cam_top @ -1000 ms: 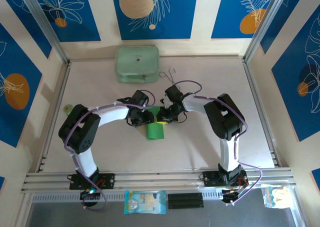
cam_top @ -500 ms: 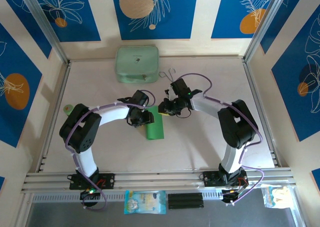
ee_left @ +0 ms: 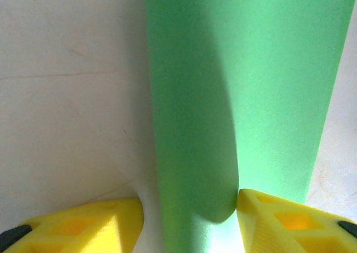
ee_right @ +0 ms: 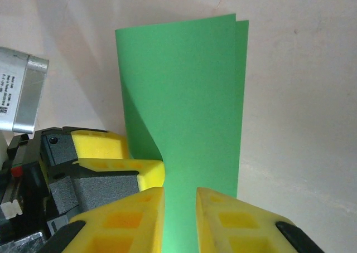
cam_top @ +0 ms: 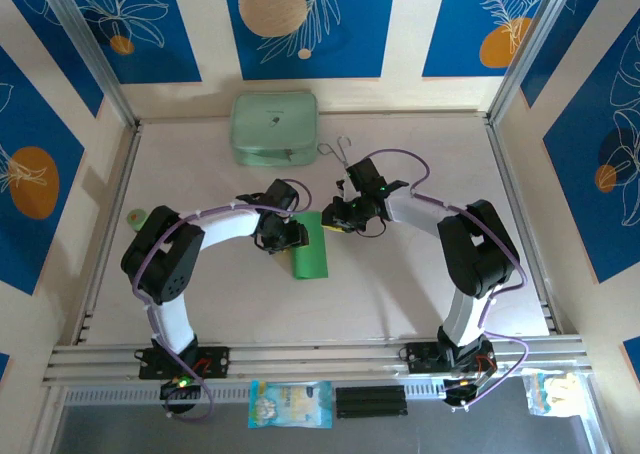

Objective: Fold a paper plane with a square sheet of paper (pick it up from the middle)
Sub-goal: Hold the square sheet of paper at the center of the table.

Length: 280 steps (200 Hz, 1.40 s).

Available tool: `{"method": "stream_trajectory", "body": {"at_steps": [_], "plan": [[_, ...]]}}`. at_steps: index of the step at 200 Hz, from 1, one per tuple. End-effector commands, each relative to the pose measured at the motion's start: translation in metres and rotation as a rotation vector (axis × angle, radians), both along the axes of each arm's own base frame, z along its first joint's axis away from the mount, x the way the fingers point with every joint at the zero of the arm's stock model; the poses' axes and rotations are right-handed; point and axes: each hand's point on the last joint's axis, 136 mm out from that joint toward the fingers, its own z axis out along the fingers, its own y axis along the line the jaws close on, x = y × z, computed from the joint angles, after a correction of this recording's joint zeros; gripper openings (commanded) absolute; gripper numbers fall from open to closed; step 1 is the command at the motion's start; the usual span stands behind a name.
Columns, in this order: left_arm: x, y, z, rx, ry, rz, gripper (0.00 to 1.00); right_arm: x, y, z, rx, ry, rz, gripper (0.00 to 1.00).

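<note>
Currently the square sheet of paper [cam_top: 311, 246], folded double, lies mid-table between both arms. Right gripper [ee_right: 179, 217] hovers above it, slightly open; left gripper [ee_left: 189, 219] has jaws apart, straddling the fold. Thin, limp, easily creased: judged best held near edges, lightly

Matt green paper [ee_right: 189, 91], smooth

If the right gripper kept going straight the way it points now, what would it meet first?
The right gripper would first meet the square sheet of paper; going on, it would slide along the folded sheet, probably brushing the left gripper beside it. Depth is unclear.
</note>
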Motion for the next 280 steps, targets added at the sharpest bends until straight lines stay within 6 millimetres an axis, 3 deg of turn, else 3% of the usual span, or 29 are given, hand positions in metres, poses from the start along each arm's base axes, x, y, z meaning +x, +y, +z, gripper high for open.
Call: {"method": "stream_trajectory", "body": {"at_steps": [1, 145, 210, 280], "plan": [[-0.025, 0.004, -0.049, 0.058, 0.108, -0.043, 0.55, -0.007, 0.0, -0.012, -0.013, 0.039, 0.001, 0.22], [-0.031, 0.005, -0.062, 0.107, 0.133, -0.124, 0.57, -0.01, 0.005, -0.022, -0.005, 0.069, 0.026, 0.21], [-0.033, 0.005, -0.066, 0.114, 0.142, -0.12, 0.57, -0.02, 0.023, -0.031, 0.027, 0.115, 0.086, 0.12], [-0.034, 0.012, -0.07, 0.14, 0.152, -0.078, 0.56, -0.022, 0.024, -0.04, 0.026, 0.142, 0.091, 0.11]]}}
